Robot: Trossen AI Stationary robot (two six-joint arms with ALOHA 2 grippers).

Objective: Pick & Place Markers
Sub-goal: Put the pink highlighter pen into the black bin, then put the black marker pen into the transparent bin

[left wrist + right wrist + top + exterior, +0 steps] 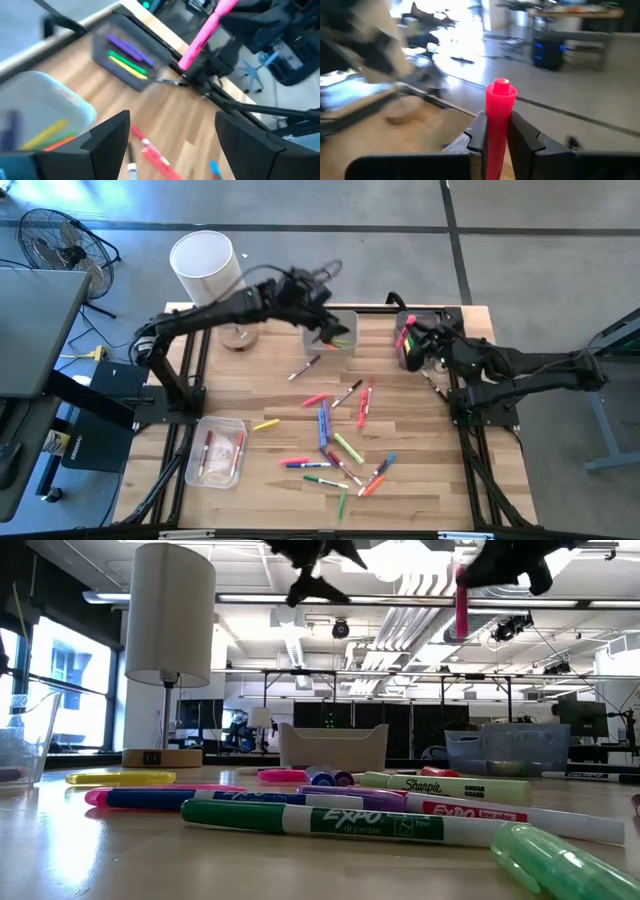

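Observation:
Several markers (335, 445) lie scattered flat on the wooden table, seen close up in the low view (330, 815). My left gripper (328, 330) is open and empty above the clear bin (338, 340) at the far middle, which holds a few markers. My right gripper (408, 340) is shut on a pink marker (402, 337) over the dark bin (420, 345) at the far right. That bin (127, 60) holds purple, green and yellow markers. My right gripper pinches the pink marker's barrel (499, 135) between its two fingers (477, 135). The marker stands across the fingers, one end (501, 92) sticking up past them. It is lifted clear and hangs upright below the gripper in the low view (462, 605).
A lamp with a white shade (207, 265) and wooden base (238, 337) stands at the far left. A second clear bin (215, 450) holding markers sits near the left edge. Bare wood lies between the scattered markers and the far bins.

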